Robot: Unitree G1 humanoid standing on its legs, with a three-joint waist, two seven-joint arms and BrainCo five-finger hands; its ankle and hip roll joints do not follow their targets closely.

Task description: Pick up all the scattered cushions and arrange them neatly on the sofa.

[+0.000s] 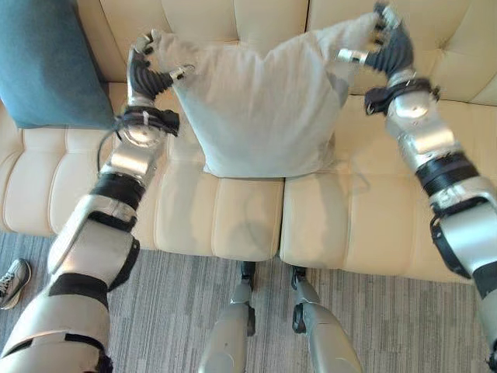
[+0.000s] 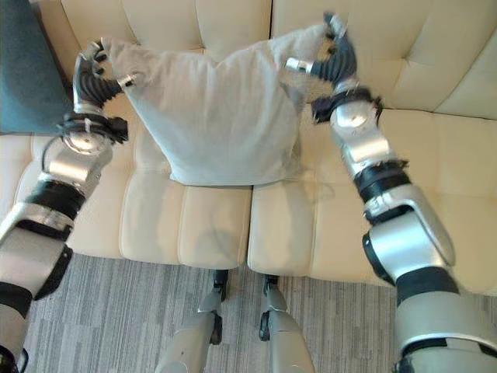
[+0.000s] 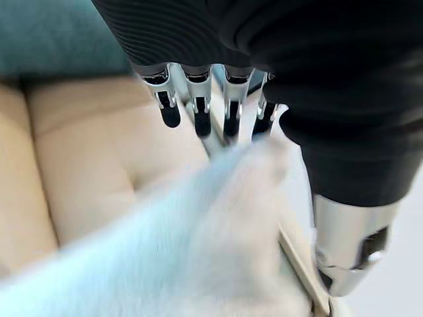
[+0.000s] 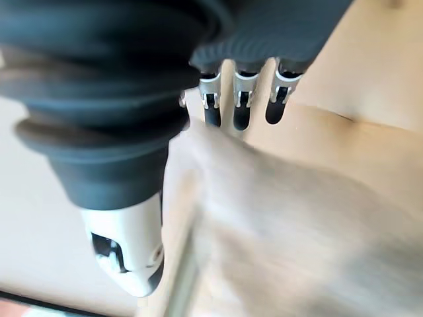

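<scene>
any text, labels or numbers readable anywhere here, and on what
None: no readable text on the grey cushion, the teal cushion, the cream sofa or either hand.
The shoe on the carpet is too small to tell any print.

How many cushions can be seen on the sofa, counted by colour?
Grey cushion: 1, held at its top corners by the left hand and the right hand
Teal cushion: 1, leaning on the sofa back
Total: 2
</scene>
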